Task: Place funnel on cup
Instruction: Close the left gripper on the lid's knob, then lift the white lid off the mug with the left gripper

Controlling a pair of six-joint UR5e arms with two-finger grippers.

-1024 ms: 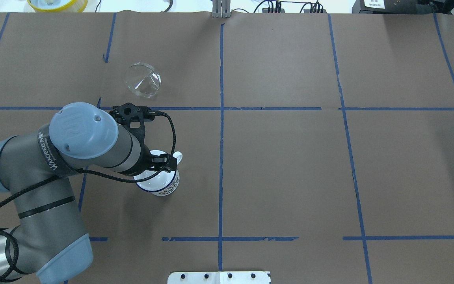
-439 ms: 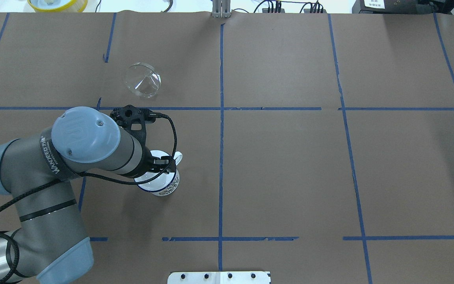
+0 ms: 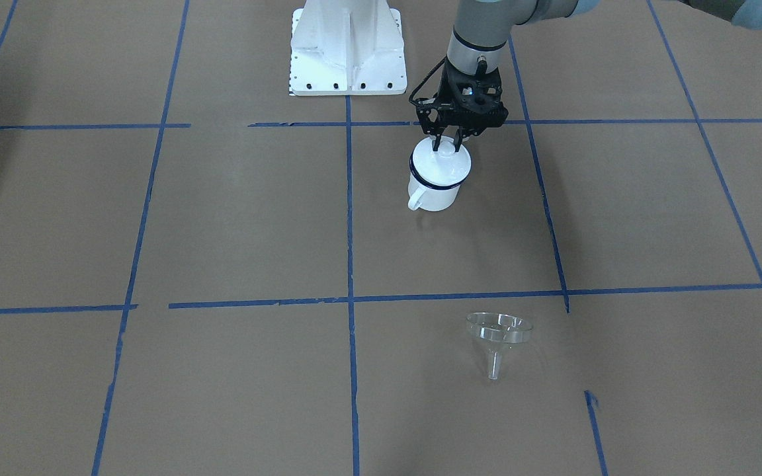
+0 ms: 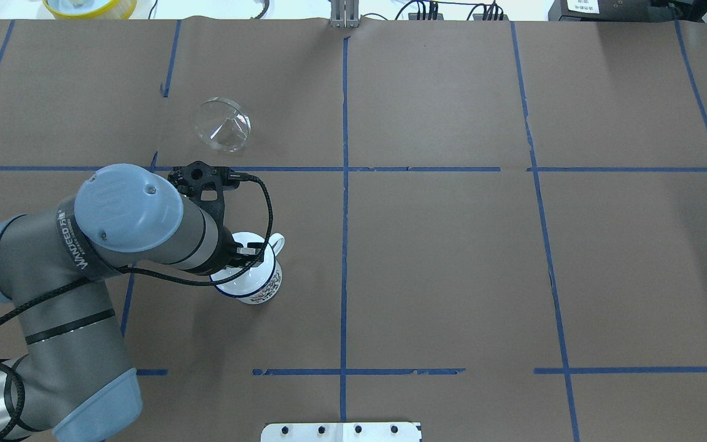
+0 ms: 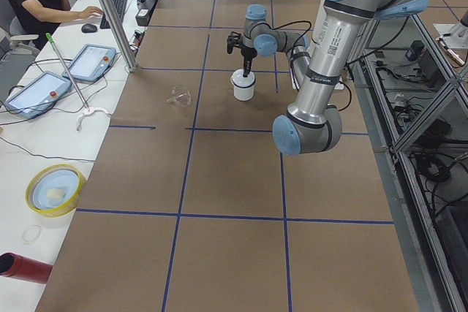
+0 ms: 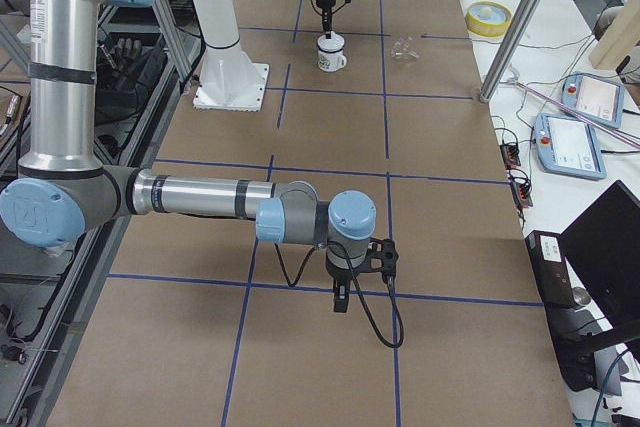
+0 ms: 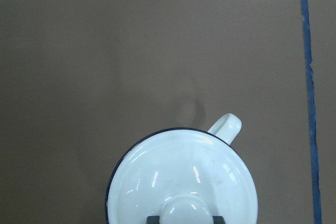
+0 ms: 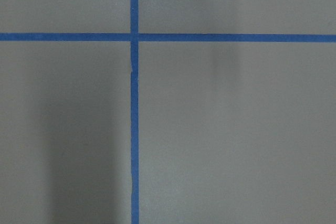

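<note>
Looks like the left tool (image 3: 445,141) has just been squeezed narrow onto the knob (image 7: 185,209) of the lid (image 7: 178,174) directly beneath it, still seated on the cup (image 3: 435,192), so that's to be lifted off before the funnel (image 3: 497,330), left on the tabletop (image 3: 222,231) well beyond the tool, can be fetched.

Even, diffuse overhead light is falling across the brown desk (image 4: 439,258), and shadows are staying soft and faint. Small highlights are glinting on the glossy lid (image 7: 157,177) in the left wrist view. The funnel (image 3: 499,328) is catching pale reflections (barely standing out). A broad dim shadow is crossing the slightly blurred right wrist view.
</note>
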